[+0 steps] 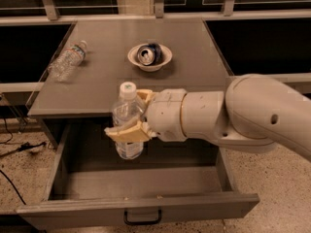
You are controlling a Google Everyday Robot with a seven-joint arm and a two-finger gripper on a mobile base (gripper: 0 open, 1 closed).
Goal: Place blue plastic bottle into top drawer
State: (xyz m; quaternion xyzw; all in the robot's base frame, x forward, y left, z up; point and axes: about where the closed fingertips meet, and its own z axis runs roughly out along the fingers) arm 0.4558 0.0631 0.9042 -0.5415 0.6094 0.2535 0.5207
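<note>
Gripper [129, 116] clamps blue plastic bottle [126, 107] upright over open top drawer [194, 208]; next prob. lower inside & release.

Grey table top [189, 81], filling the upper middle of the frame, with speckled floor [29, 174] visible at the lower left. Directly on it lie a small crinkled clear bottle [67, 62], on its side near the upper-left corner, and a pale bowl [150, 67] holding a can [147, 54], at upper centre and well apart from that bottle. The gripper [132, 114] hangs just in front of the table's near edge, at centre frame above the open top drawer [141, 210], clasped round the upright blue plastic bottle [127, 147].
</note>
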